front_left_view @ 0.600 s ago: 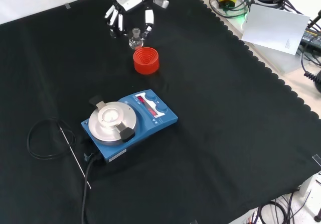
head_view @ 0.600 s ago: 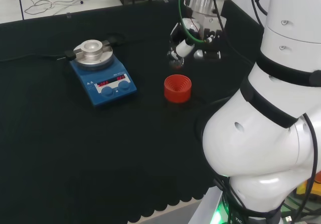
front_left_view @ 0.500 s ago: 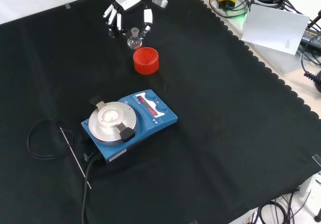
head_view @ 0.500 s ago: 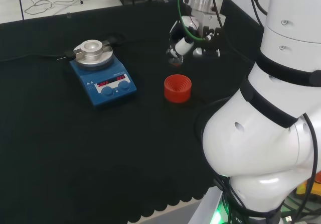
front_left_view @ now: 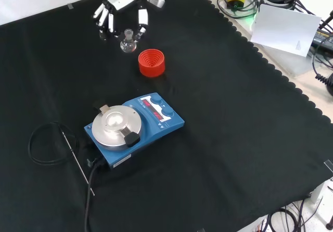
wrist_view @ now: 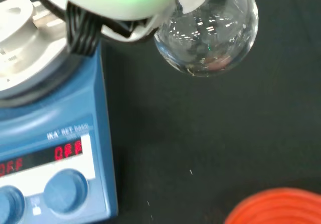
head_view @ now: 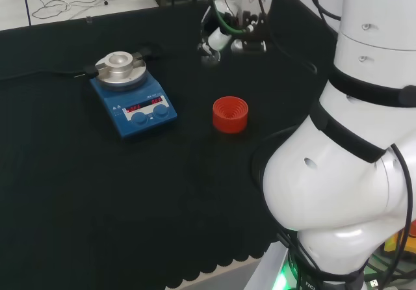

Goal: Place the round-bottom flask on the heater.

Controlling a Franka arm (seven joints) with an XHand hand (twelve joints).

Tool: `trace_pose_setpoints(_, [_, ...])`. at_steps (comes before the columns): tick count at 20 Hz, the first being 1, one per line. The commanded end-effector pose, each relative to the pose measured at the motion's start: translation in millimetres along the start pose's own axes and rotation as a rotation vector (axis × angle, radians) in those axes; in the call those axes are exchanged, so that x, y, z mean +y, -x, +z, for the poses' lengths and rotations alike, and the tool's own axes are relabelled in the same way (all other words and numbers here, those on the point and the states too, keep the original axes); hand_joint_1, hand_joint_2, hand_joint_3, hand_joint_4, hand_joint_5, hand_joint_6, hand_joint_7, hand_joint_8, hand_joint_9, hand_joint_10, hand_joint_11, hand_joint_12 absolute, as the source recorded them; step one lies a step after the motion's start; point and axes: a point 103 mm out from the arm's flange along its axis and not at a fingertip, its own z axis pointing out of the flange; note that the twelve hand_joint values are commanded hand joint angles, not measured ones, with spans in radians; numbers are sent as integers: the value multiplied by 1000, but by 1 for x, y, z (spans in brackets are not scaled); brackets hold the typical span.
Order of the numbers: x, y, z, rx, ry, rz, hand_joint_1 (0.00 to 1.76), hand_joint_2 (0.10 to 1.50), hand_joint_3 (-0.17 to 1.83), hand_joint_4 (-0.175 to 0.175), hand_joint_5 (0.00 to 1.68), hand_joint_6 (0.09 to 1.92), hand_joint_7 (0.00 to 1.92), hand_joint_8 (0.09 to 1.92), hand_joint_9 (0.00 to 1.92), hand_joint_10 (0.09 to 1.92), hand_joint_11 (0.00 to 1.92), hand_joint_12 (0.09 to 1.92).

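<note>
So my hand has its fingers curled down around the neck of the round-bottom flask, and the clear bulb hangs below them, up off the surface, which is covered in black cloth. In the front view that puts the flask near the top of the cloth, just up and left of the red ribbed stand, not touching it. From the wrist view the bulb is see-through with some glints on it, and I can't really tell if there's anything inside. The red stand sits open-side up between the flask and the heater in the front view, though a bit off to the right. The heater is the blue box with the round silver plate on top, two knobs and a red display on its front face. Its plate is bare apart from two small dark blocks at opposite sides of the rim in the front view. In the head view the heater is off to the left of the flask, well apart. A black cable loops on the cloth left of the heater in the front view, with a thin metal rod lying beside it.
</note>
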Motion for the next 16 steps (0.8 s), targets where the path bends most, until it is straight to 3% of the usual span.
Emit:
trace_pose_setpoints(1, [43, -41, -13, -9, -40, -129, 1092, 594, 914, 175, 1137, 1045, 581, 686, 753, 563, 316, 1374])
trace_pose_setpoints(8, [78, -79, -12, -24, -65, -202, 1092, 593, 916, 175, 1137, 1046, 581, 686, 754, 562, 318, 1373])
trace_pose_setpoints(16, [98, -111, -4, -38, -88, -239, 1093, 592, 918, 175, 1138, 1046, 581, 686, 754, 561, 319, 1372])
